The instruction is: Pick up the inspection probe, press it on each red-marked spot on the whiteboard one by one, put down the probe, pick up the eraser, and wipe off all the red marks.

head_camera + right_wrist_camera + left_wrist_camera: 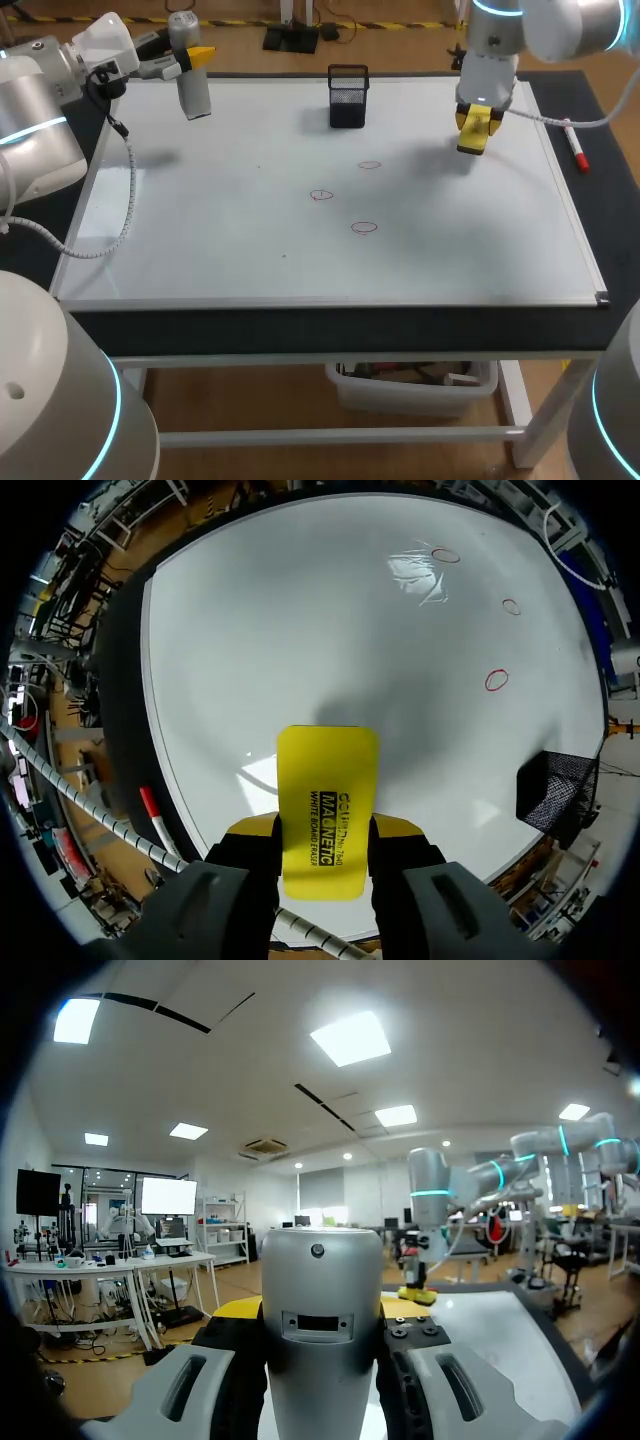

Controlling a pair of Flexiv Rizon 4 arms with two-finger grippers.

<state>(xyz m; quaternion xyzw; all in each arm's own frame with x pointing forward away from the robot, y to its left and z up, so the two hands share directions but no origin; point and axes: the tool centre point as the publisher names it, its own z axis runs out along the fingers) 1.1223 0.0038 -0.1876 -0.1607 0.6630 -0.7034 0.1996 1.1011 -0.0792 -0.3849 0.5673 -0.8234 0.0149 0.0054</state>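
1. My left gripper [318,1308] is clamped on the inspection probe [192,92], one finger on each side of its silver barrel. In the head view it stands near upright at the upper left, over the far left corner of the whiteboard [220,230].
2. My right gripper [325,830] pinches the yellow eraser [328,780] between both fingers. In the head view it hangs at the upper right, above the board, with its shadow on the surface below.
3. The three red marks sit around the middle of the head view: the far red mark [370,165], the left red mark [321,195] and the near red mark [364,228]. All three are well apart from both tools.
4. A black mesh pen holder [348,96] stands on the board at the upper middle, between my two grippers and beyond the marks.
5. A red marker [578,150] lies just off the board's right edge.
6. My left arm's white coiled cable [130,190] drapes over the board's left side.
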